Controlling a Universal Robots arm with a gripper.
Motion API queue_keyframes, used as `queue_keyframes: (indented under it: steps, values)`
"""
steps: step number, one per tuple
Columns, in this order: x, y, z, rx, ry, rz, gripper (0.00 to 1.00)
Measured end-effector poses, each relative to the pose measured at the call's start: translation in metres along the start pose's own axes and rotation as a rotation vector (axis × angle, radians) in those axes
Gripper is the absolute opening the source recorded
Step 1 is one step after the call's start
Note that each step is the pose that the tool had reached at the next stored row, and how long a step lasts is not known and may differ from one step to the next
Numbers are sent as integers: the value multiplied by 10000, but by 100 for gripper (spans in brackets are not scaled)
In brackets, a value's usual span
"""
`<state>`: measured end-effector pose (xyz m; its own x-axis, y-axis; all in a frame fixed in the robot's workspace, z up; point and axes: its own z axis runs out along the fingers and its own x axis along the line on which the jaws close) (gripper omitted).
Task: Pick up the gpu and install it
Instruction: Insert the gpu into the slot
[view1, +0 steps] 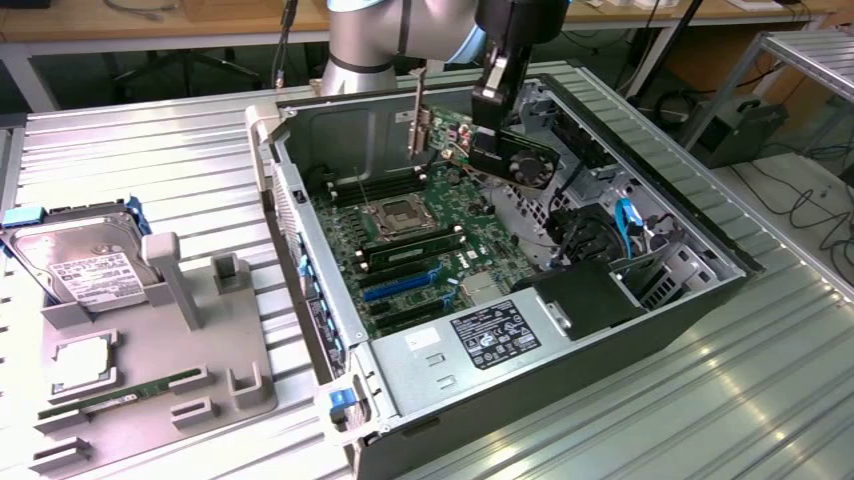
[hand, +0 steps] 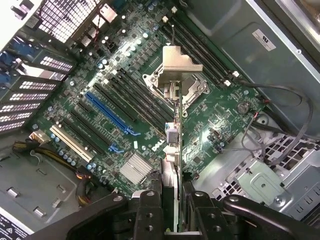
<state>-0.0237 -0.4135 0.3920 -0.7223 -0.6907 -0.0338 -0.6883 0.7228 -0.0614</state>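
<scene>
The gpu (view1: 518, 152), a black-shrouded card with a round fan and a silver end bracket, hangs tilted above the motherboard (view1: 414, 250) inside the open computer case (view1: 667, 310). My gripper (view1: 491, 98) is shut on the card's upper edge, at the case's far end in the exterior view. In the wrist view the gpu (hand: 172, 145) appears edge-on between my black fingers (hand: 149, 210), its bracket pointing toward the CPU socket (hand: 175, 85). The gripper (hand: 172, 207) holds it clear above the motherboard (hand: 225, 120), apart from the expansion slots (hand: 110, 112).
On the exterior view's left, a grey fixture tray (view1: 234, 385) carries a silver hard drive (view1: 80, 265), a CPU (view1: 83, 360) and a green RAM stick (view1: 127, 393). Inside the case are the power supply (view1: 487, 335), drive cages (view1: 587, 235) and loose cables (hand: 285, 125).
</scene>
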Motion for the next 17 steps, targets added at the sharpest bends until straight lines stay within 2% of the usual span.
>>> queue_keyframes:
  steps: [17]
  values:
    - [0,0,0,-31,-56,-903,26]
